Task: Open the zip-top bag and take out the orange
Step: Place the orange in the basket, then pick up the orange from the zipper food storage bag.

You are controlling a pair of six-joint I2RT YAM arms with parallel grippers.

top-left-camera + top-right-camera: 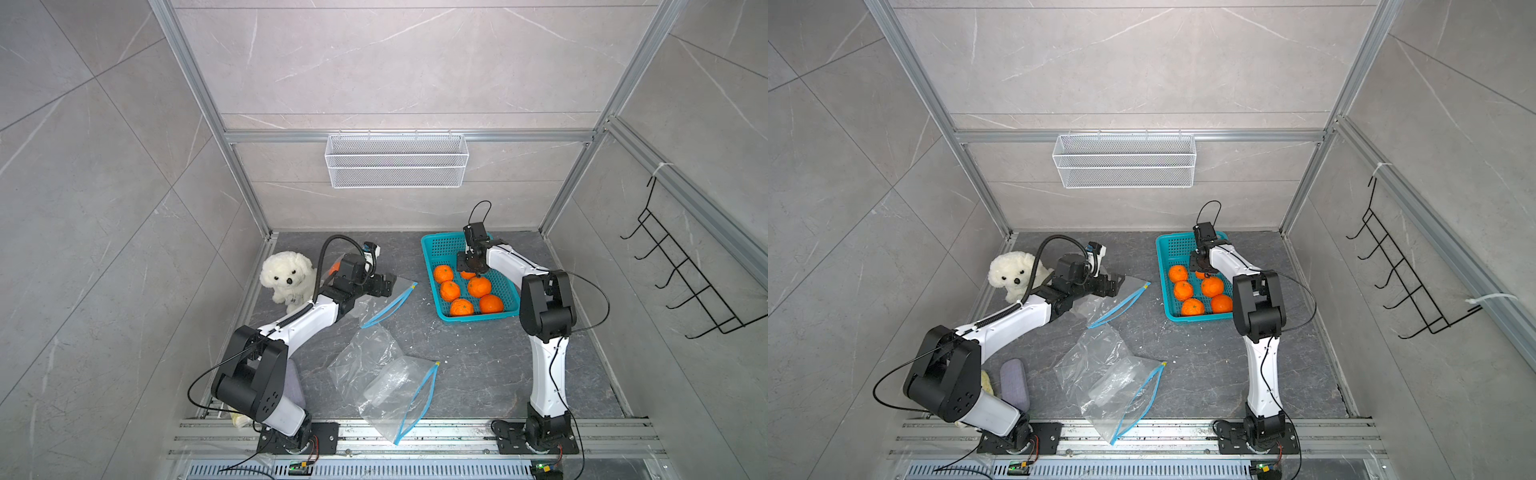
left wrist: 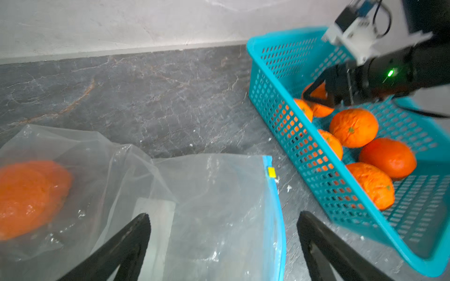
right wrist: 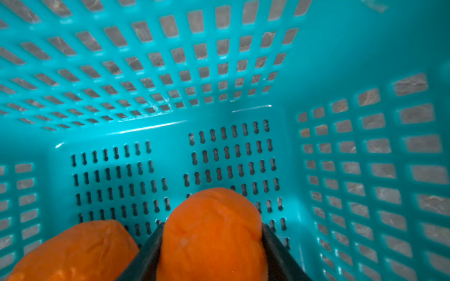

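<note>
Looking down on the cell, I see a dark veined stone tabletop (image 1: 478, 365) boxed in by grey marbled panels on aluminium rails. A white wire basket (image 1: 397, 160) hangs on the 12 o'clock wall and a black hook rack (image 1: 685, 282) on the 3 o'clock wall. A plush dog (image 1: 286, 278) sits at 10 o'clock and a teal basket (image 1: 444, 245) at 1 o'clock. More clear bags (image 1: 399, 395) lie crumpled at 6 o'clock.

The zip-top bag (image 1: 384, 301) lies flat at 11 o'clock, between dog and basket. Its long axis crosses the blue zip strip (image 1: 388, 305), running from 10 o'clock to 4 o'clock, with the yellow slider (image 1: 414, 285) at the strip's 1 o'clock end.

My left gripper (image 2: 222, 216) hovers over the bag, jaws spread wide and gripping nothing. Only the left wrist view shows the bagged orange (image 2: 29, 197) plainly through the film, away from the zip; a top view gives just a sliver.

My right gripper (image 3: 211, 227) is clenched on the held orange (image 3: 214, 243) inside the teal basket. The right wrist view shows that grip, while the top views hide it.
</note>
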